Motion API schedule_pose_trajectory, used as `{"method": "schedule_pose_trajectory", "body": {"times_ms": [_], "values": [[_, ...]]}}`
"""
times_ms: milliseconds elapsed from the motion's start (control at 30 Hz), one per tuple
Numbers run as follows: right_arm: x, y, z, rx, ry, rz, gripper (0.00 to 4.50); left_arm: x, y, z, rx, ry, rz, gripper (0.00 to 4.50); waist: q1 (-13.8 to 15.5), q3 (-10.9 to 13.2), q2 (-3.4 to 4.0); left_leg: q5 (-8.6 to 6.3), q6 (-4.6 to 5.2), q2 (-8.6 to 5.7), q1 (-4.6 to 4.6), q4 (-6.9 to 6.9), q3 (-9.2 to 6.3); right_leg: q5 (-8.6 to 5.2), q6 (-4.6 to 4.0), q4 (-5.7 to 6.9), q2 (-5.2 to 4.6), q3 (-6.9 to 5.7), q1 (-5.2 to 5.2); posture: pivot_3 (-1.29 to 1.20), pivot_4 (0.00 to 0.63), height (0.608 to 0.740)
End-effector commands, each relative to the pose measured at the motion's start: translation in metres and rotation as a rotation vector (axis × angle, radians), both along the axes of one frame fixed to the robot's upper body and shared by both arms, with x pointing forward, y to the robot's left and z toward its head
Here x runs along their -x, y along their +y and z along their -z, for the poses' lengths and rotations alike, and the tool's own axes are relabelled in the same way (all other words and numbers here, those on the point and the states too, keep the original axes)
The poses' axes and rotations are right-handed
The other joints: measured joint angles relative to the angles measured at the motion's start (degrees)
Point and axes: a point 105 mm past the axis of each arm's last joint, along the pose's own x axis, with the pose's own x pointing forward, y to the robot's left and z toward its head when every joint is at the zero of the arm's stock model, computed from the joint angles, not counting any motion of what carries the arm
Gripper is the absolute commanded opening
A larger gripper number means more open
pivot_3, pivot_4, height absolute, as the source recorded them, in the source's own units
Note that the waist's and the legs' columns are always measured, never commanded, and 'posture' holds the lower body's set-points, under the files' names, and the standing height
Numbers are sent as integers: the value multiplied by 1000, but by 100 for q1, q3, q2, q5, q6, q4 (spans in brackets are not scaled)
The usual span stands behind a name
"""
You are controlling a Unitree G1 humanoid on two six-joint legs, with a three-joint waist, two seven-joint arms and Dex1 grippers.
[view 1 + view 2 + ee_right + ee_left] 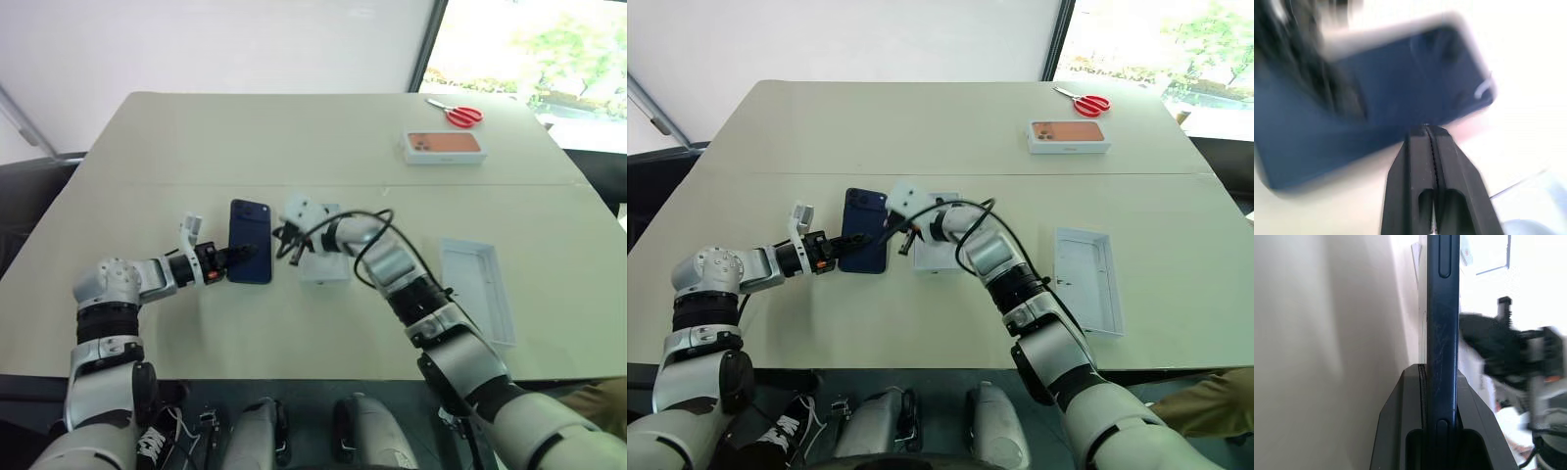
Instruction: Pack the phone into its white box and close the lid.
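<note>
Phone [250, 239] sits clamped by its left long edge in the left jaws [241, 257], dark navy back up, camera cluster at the far corner; the left wrist view shows its thin edge pinched between the two black fingers [1400, 431]. The rest of the phone reaches away from those jaws over the table [294, 137].

The right jaws [892, 231] hang just beside the phone's long edge, on the side away from the left arm, and empty. In the right wrist view the two fingers [1415, 176] stand pressed together, with the blurred blue phone just past their tips.

Directly behind the right jaws and under that wrist lies the white box [324, 268], partly hidden by the arm and its cable. The lid [479, 286] lies well apart from both jaws, out past the right forearm, pale inside up. Far beyond the right jaws stand another white box with an orange phone picture [444, 147] and red-handled scissors [457, 113].
</note>
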Motion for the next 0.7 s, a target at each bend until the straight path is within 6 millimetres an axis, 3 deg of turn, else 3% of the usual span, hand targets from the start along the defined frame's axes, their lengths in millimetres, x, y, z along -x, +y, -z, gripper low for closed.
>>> {"method": "schedule_pose_trajectory", "body": {"times_ms": [33,67,200,333,433,700], "values": [[17,-8,-27,-48,-13,-95,1878,3,1,-10,153,4,-16,0,2,0,0,0,0,0,0,-1,0,0,0,0,0,0,0,0,150,740],[24,-16,-23,-7,-24,-131,2333,2,2,-10,139,-12,-32,0,17,1,-2,0,0,0,0,-2,-1,0,0,0,0,0,-1,0,150,740],[40,-45,-5,145,-1,-222,2333,-3,2,-19,96,-74,-67,0,35,3,-6,-11,-1,-3,-9,-1,0,0,0,-12,-5,-1,0,0,150,740],[41,-79,37,420,-13,-238,2333,-7,3,-36,97,-178,-113,0,12,6,-9,-11,-3,-3,-16,-3,0,0,-1,-13,-5,-1,-12,0,150,740],[46,-83,45,428,6,-264,2333,-5,-1,-34,74,-170,-110,0,-5,9,-9,-6,-4,0,-22,-8,0,-1,-1,-9,-3,-1,-24,0,150,740],[36,-76,50,445,-61,-229,2333,-3,-4,-31,56,-169,-122,0,43,14,-18,2,-1,0,-27,4,1,0,0,-7,-1,-1,-24,0,150,740]]}}
